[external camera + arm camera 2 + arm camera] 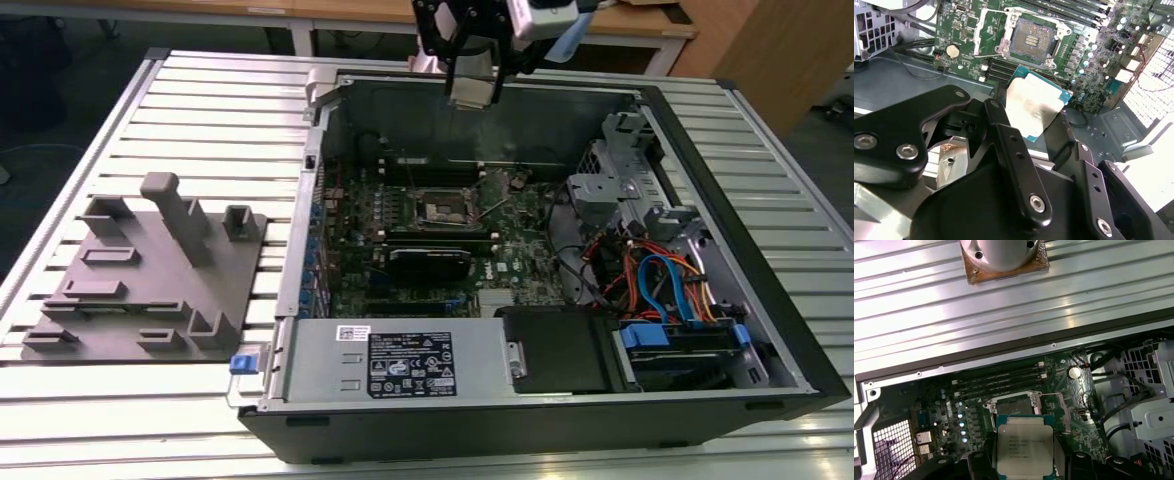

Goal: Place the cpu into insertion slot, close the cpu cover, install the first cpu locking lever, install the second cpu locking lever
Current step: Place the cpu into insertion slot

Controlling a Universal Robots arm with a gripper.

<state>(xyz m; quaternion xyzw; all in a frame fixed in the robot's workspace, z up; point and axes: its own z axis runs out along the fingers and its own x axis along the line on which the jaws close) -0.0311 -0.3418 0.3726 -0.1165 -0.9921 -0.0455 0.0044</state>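
We see the jaws clamped on opposite edges of a square silver chip (1034, 107), holding it high over the far wall of an open computer case (534, 435). The socket (1031, 42), its contacts uncovered, lies on the green board (961, 30), well below and ahead of the chip.

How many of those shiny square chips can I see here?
1. The cpu is clamped in the tool, held above the open computer case. The insertion slot on the green board is empty. More could be hidden elsewhere.
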